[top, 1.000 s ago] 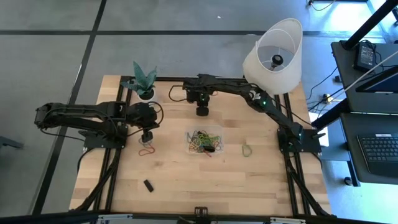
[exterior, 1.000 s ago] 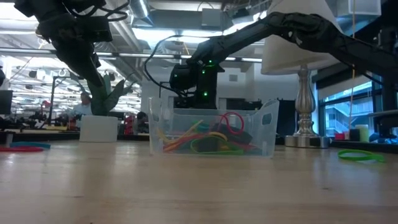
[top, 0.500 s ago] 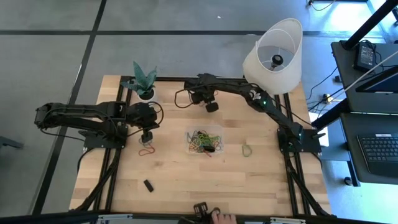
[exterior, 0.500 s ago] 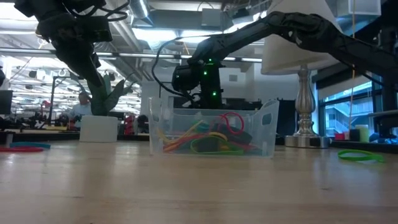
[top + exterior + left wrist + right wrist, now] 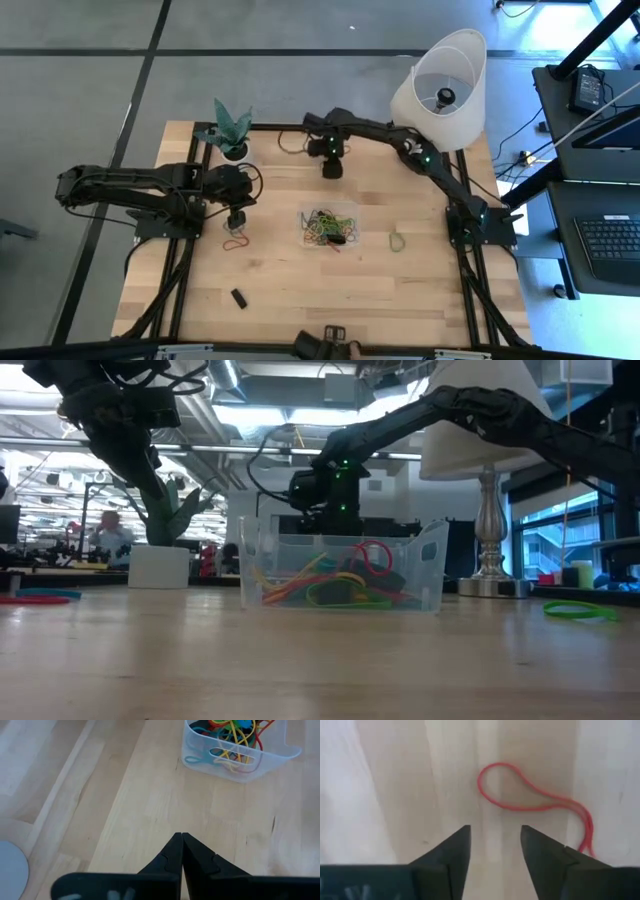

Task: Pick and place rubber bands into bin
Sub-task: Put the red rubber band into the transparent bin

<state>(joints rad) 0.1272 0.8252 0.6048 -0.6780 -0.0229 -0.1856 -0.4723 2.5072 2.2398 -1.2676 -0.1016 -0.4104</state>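
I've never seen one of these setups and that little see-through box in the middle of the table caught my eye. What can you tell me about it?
The bin is a small rectangular tray of clear plastic with rounded corners and see-through walls, open at the top. It stands upright and flat on the wooden table, near its middle. Inside lies a tangled heap of rubber bands in red, yellow, green and orange, some pressed against the walls. Neither gripper touches it.

A white fabric lampshade [image 5: 441, 88] stands at the wooden bench's [image 5: 300, 290] two o'clock corner. A green potted plant [image 5: 228, 128] sits at eleven o'clock. A small black block [image 5: 239, 298] lies near seven.
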